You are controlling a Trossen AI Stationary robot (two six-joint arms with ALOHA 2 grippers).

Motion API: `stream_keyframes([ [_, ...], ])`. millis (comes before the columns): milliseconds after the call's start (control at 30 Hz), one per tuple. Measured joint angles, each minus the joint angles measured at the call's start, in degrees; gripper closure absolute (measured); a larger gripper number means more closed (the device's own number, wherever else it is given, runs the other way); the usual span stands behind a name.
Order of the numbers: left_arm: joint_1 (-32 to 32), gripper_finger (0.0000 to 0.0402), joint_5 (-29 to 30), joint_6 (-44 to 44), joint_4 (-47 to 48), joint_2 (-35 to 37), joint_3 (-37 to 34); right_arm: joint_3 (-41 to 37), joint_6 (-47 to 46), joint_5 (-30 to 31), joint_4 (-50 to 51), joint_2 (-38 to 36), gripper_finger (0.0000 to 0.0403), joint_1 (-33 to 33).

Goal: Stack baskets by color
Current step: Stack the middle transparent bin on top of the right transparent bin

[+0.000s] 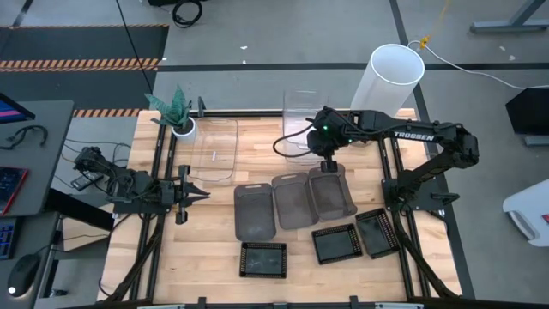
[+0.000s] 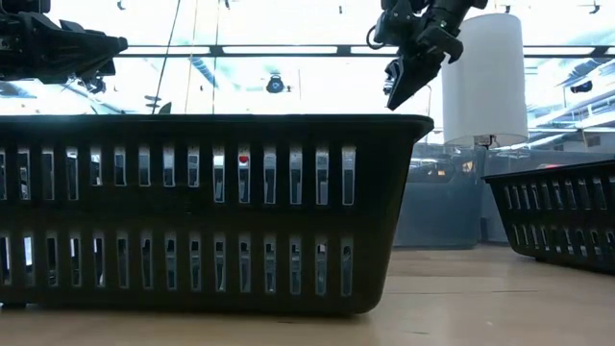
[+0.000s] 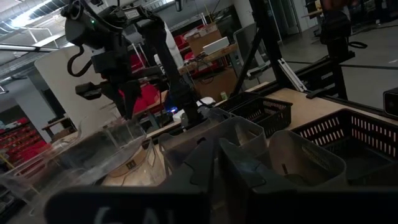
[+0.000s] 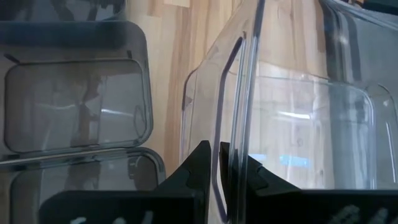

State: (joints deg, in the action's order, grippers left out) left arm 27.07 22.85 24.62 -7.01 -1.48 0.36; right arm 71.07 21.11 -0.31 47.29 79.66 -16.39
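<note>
Surface (image 1: 214, 249): wooden top, fills the centre of the high view.

Right arm (image 1: 429, 137) comes in from the right edge and reaches to upper centre. Left arm (image 1: 129, 184) waits at mid-left.

White cylindrical lamp (image 1: 395, 75) is at upper right, just beside the right arm.

Clear baskets:
- 1 at upper centre (image 1: 300, 112), gripped by the right hand. Its wall runs tilted across the right wrist view (image 4: 298, 124). Cannot tell if it is off the surface.
- 1 flat on the surface, left of centre (image 1: 214, 150).
- Cannot make out a 3rd.

Grey baskets: 3 side by side in a row at centre, edges touching or nearly so.
- left (image 1: 255, 210)
- middle (image 1: 292, 202)
- right (image 1: 332, 193), just below the right hand

Black mesh baskets: 3 along the lower part of the frame.
- 1 at lower centre (image 1: 262, 259); I take this for the mesh basket (image 2: 211, 202) filling the foreground of the low view.
- 2 close together at lower right (image 1: 334, 243) and (image 1: 377, 232).

Potted plant (image 1: 176, 110) is at upper left, near the flat clear basket.

Right hand (image 1: 328, 163) (image 4: 217, 149): fingers pinched onto the clear basket's thin side wall, 1 on each face.

Left hand (image 1: 199, 193): fingers drawn nearly together, holding nothing, pointing toward the centre of the frame, apart from every basket.
</note>
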Motion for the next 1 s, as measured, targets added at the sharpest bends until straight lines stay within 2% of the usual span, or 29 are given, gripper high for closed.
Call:
stream_keyframes([
  [367,0.0,0.0368,0.0,0.0,0.0,0.0,0.0,0.0,-0.1,-4.0,-0.1,0.0,0.0366,-2.2],
  [700,0.0,0.0376,0.0,0.0,0.0,0.0,0.0,0.0,0.0,-3.9,-1.0,0.0,0.0366,-3.0],
  [1000,0.0,0.0368,0.0,0.0,0.0,0.0,0.0,0.0,2.9,-4.1,-1.5,0.0,0.0366,-4.6],
])
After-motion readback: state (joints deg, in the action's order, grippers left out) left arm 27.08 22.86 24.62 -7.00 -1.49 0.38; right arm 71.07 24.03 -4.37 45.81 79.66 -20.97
